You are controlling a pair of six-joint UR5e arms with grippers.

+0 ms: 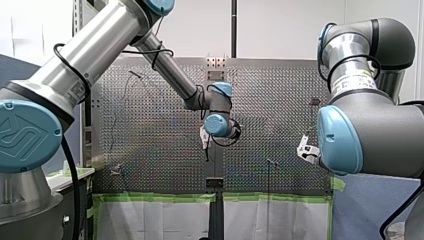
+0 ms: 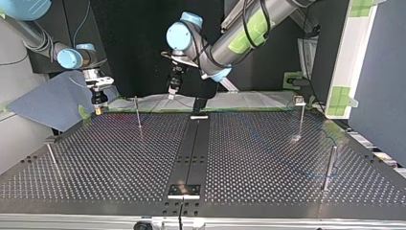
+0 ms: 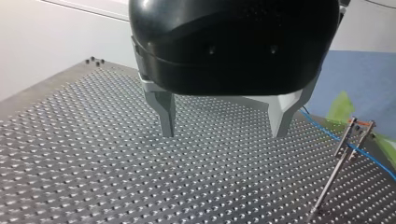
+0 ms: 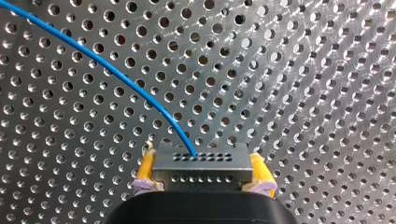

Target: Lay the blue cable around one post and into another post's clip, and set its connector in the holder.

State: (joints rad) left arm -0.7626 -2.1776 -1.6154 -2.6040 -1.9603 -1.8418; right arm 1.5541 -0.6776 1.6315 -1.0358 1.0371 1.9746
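Gripped connector [image 4: 201, 161] between right gripper's [image 4: 202, 173] yellow pads, above table [image 4: 303, 93]. Saw cable [image 4: 180, 133] leave the connector's face and curve away over the holes. Held left gripper [image 3: 223, 133] open over the table, metal fingers well apart, nothing between them. Beyond and beside it, noted a post [image 3: 333, 170] with a clip [image 3: 359, 125] at its top, cable crossing at the clip; could not tell whether seated in it. In the top view, found both grippers near the table's far edge.
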